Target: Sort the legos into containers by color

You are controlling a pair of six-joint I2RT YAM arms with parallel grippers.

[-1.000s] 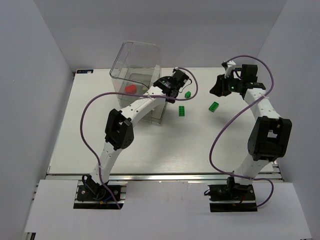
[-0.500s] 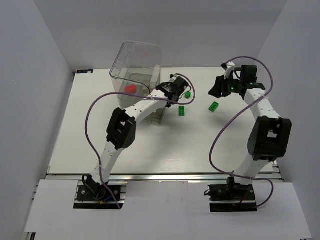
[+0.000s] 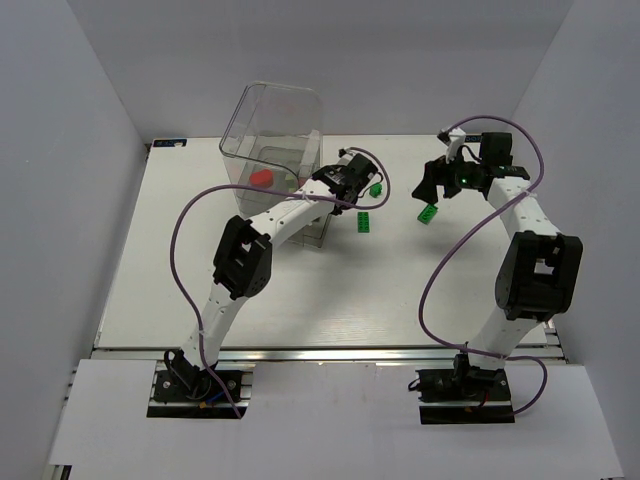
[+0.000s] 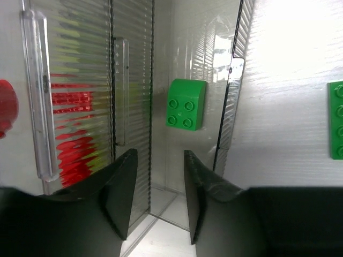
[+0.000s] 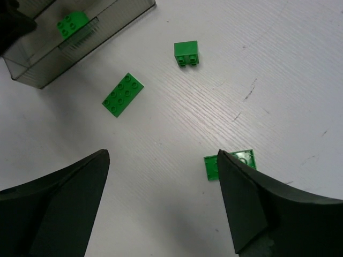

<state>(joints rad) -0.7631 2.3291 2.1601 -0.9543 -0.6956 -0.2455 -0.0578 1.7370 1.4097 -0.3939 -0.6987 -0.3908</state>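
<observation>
The clear plastic box of containers (image 3: 270,140) stands at the back left, with a red lego (image 3: 262,178) inside. My left gripper (image 3: 352,178) hovers at its right end. In the left wrist view that gripper (image 4: 159,155) is open and empty, facing a clear compartment (image 4: 161,64) that holds a green wedge lego (image 4: 185,104). My right gripper (image 3: 430,187) is open wide (image 5: 162,153) above the table. An upturned green lego (image 5: 213,167) lies partly behind its right finger (image 5: 252,209). A long green lego (image 5: 124,95) and a small green one (image 5: 186,54) lie farther off.
Ribbed drawer fronts (image 4: 80,96) show red and yellow-green shapes behind them. A green lego (image 4: 336,120) lies on the white table just right of the box. Grey walls close in the table on the left, back and right.
My right gripper has opened much wider and shifted slightly left, toward the nearest green lego. My left gripper has come down a little at the box's end.
</observation>
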